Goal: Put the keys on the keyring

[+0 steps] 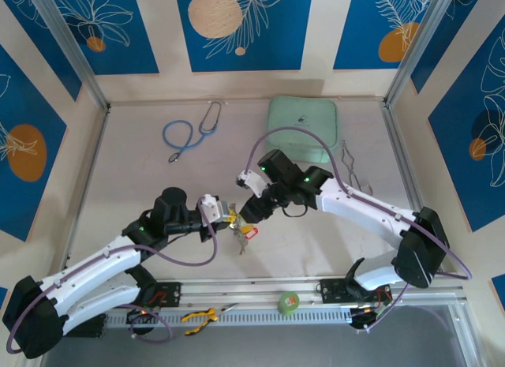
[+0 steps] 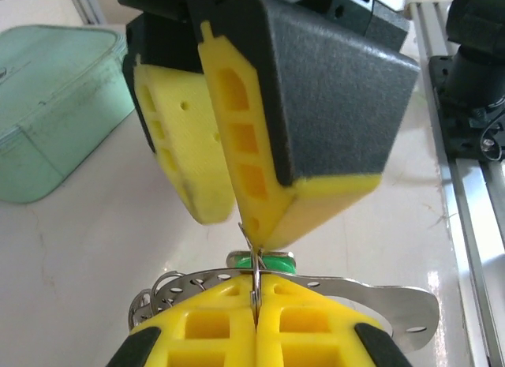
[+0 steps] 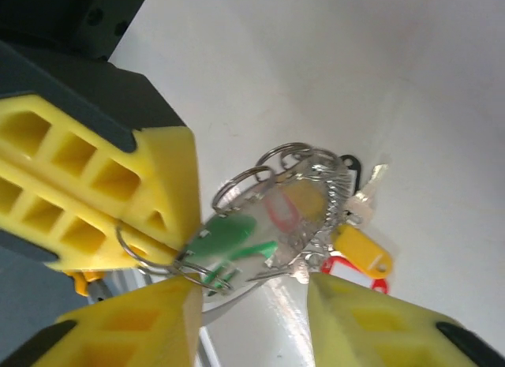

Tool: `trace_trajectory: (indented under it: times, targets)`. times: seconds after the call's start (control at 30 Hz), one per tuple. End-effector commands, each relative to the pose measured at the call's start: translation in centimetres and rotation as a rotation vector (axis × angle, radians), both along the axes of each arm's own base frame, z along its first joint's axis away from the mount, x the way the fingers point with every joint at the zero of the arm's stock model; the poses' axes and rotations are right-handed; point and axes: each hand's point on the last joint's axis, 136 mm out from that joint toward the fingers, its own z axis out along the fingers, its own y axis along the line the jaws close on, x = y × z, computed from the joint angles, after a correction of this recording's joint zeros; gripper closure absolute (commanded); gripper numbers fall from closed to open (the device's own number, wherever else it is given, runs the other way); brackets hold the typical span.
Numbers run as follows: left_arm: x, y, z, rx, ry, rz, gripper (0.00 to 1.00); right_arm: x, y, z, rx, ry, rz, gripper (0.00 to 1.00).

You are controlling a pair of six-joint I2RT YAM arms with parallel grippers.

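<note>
Now left gripper (image 2: 255, 297) clamps the keys (image 3: 359, 247) (wire ring (image 3: 146, 252)); right gripper (image 3: 251, 286) spread apart

Up top, the fixed camera looks down from above and behind the arm bases. It sits far enough back to take in the whole table (image 1: 331, 249), with the left claw (image 1: 228, 213) and right claw (image 1: 249, 209) meeting mid-frame. On the left wrist, the lens peers out along its own fingers (image 2: 205, 327) at the bottom edge, well above the table, very close, nose to nose with the right claw (image 2: 234, 217). The right wrist camera answers from the opposite side, tight in, looking down past its own fingers (image 3: 387, 327) at the left claw (image 3: 162, 217). All three views share the keys (image 1: 241, 237) at the tips.
</note>
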Motion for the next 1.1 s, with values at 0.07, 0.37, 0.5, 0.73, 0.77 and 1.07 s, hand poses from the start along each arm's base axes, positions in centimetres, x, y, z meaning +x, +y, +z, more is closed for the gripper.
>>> trace_trajectory:
  times: [0.07,0.37,0.5,0.73,0.77,1.07]
  targets:
    - [-1.2,-1.1,2.4,-0.144,-0.006,-0.062,1.00,0.1,-1.4,2.3,0.111,-0.211,0.068,0.57]
    - [-2.0,-1.4,2.1,-0.197,0.026,-0.104,1.00,-3.6,-0.2,3.6,0.307,-0.598,0.394,0.60]
    - [-2.3,-1.4,2.0,-0.204,0.009,-0.121,1.00,-3.9,0.3,3.4,0.308,-0.571,0.412,0.61]
    - [-2.5,-1.4,1.8,-0.197,-0.009,-0.138,1.00,-4.2,1.2,2.8,0.314,-0.547,0.423,0.68]
    - [-2.6,-1.4,1.9,-0.199,-0.011,-0.141,1.00,-4.2,1.3,2.7,0.313,-0.546,0.422,0.70]
    - [-2.9,-1.4,1.9,-0.200,-0.020,-0.161,1.00,-4.2,2.0,2.5,0.324,-0.537,0.437,0.83]
